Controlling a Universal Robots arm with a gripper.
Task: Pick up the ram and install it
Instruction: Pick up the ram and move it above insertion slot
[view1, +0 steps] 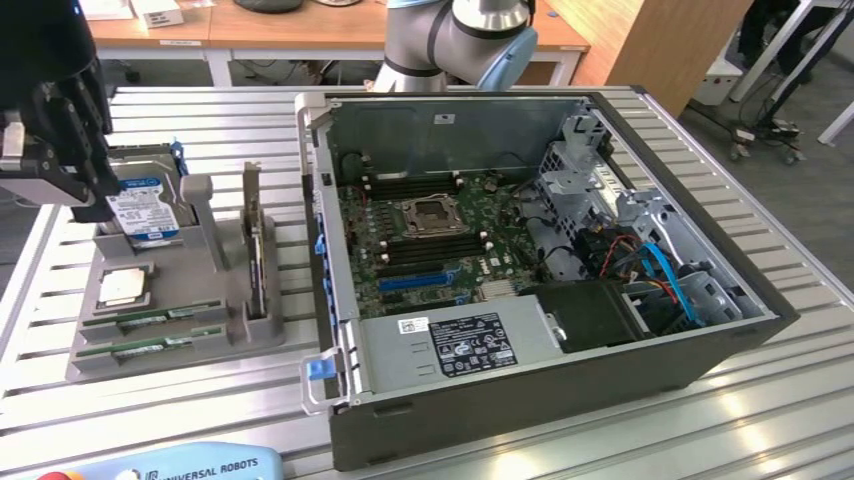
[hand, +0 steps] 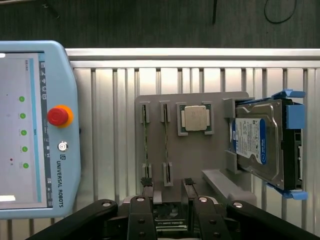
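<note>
Gripper (hand: 167, 184) jaws are being held partly open, empty, above the tray (view1: 200, 285), where the ram (view1: 150, 317) is being stored in a slot beside a second stick (view1: 147, 346); the computer case (view1: 534, 420) is being shown at the exterior view's right.

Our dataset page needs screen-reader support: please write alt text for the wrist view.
The open gripper hangs over a grey holder where two ram sticks stand on edge in slots, beside a square processor and a blue-labelled hard drive. A teach pendant with a red stop button lies alongside.
</note>
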